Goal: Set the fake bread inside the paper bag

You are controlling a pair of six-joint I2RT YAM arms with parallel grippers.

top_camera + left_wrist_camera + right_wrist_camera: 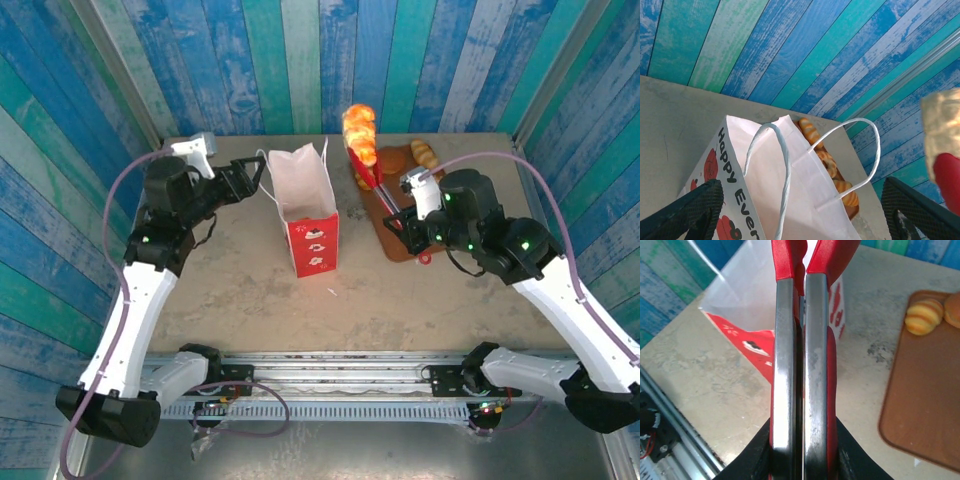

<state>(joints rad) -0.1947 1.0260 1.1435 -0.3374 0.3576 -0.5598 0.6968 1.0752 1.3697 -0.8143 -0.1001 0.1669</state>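
One tan, mottled table (240,290) is sitting inside walls of blue and teal planks (300,60). One paper bag (305,205) is standing upright and open at mid-table. One brown board (400,240) is lying to its right.

Fake bread: one pastry (359,135) is hanging over the board's far end, pinched in the tongs (790,365). At least three more (827,161) are lying on the board.

The right gripper (802,455) is squeezing the one pair of red-handled tongs nearly closed. The left gripper (255,183) is gaping wide at the bag's left rim, clasping nothing.
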